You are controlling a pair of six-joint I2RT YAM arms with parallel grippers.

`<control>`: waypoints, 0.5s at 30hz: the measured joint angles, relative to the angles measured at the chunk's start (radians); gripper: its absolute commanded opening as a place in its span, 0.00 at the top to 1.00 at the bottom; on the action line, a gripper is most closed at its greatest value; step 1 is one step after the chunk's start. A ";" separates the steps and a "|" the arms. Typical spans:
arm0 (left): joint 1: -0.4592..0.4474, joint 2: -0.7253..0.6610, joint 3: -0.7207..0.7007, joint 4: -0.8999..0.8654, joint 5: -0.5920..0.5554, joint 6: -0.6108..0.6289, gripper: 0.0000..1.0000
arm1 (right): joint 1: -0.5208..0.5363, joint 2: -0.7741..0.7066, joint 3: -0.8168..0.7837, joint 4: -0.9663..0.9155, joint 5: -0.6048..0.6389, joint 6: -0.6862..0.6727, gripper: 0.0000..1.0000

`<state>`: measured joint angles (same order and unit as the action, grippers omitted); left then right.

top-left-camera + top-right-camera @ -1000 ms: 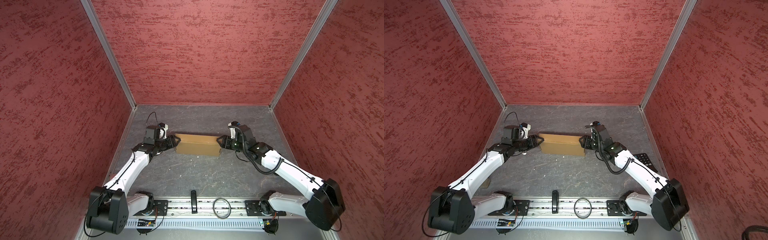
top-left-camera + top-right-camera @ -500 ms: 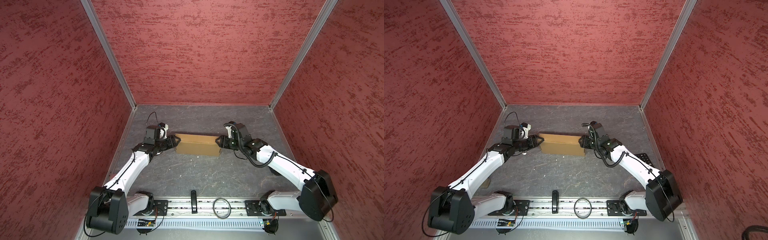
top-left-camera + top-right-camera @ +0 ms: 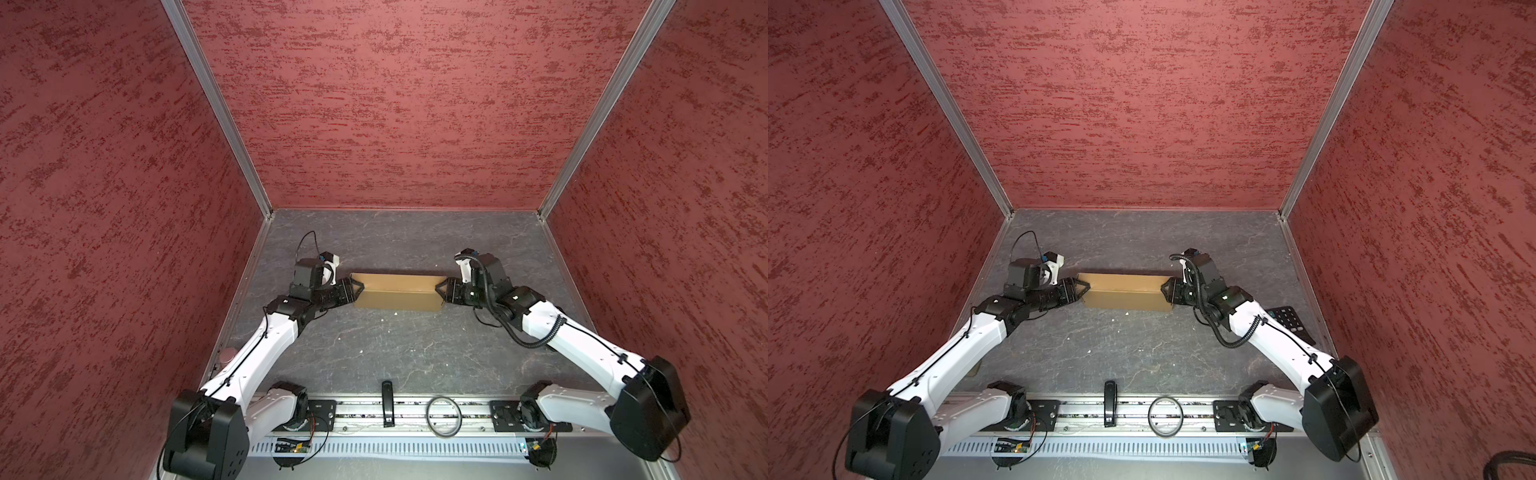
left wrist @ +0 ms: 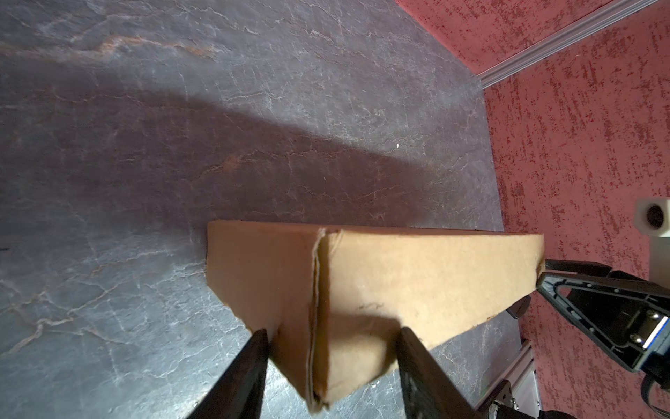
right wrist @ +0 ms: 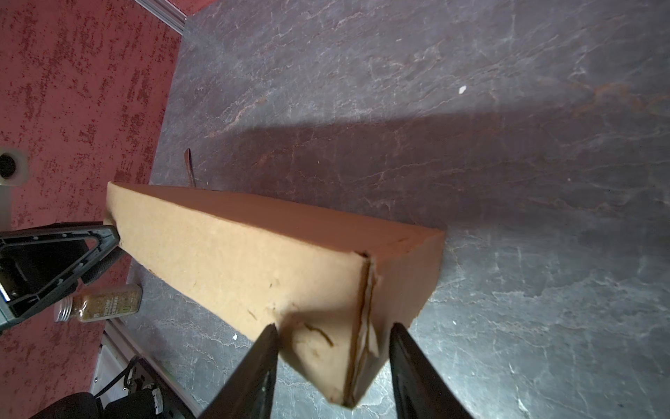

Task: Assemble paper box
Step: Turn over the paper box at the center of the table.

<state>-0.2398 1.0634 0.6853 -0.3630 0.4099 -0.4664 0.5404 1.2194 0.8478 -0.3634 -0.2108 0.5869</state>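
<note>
Box: we see the paper box [image 3: 397, 291] as a long, shallow, closed shape of plain tan cardboard, with no flap standing out.
Place of the box: it is across the middle of the grey table [image 3: 395, 353], somewhat toward the back wall [image 3: 399, 104]. Its long side runs from one arm to the other, and in both top views it is between the two grippers.
Contact with the table: we cannot tell if the box rests on the surface or is held a little above it.
Left gripper: the left gripper [image 3: 358, 287] is at the left end of the box. In the left wrist view its dark fingers [image 4: 250, 370] stand partly apart, with the end corner of the box between them and cardboard against both tips, so we read it as holding the box.
Right gripper: the right gripper [image 3: 439, 287] is at the opposite end. In the right wrist view the corner, where a folded seam [image 5: 364, 308] shows, is between the partly closed jaws, and both tips meet the cardboard.
Arms: the white left arm [image 3: 266, 345] and right arm [image 3: 582, 340] reach inward from the rail [image 3: 361, 409] at the near edge.
Other things: a small spice jar [image 5: 98, 303] lies on the table close to the wall on the left arm's side. A dark keypad [image 3: 1286, 318] lies beside the right arm. A black ring [image 3: 444, 417] and a black handle [image 3: 387, 403] are at the rail. Some white crumbs [image 3: 396, 313] are just in front of the box.
</note>
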 measured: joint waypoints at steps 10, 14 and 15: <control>-0.060 -0.184 -0.115 -0.071 -0.033 -0.074 0.43 | 0.002 -0.148 -0.072 -0.052 -0.008 0.016 0.47; -0.090 -0.223 -0.164 -0.131 -0.071 -0.110 0.43 | 0.002 -0.198 -0.060 -0.091 0.001 0.014 0.44; -0.098 -0.228 -0.176 -0.146 -0.078 -0.119 0.43 | 0.002 -0.198 -0.052 -0.100 0.005 0.010 0.44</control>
<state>-0.3382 0.8356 0.5091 -0.5091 0.3317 -0.5858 0.5423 1.0210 0.7959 -0.4637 -0.2058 0.5968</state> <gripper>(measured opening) 0.570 0.551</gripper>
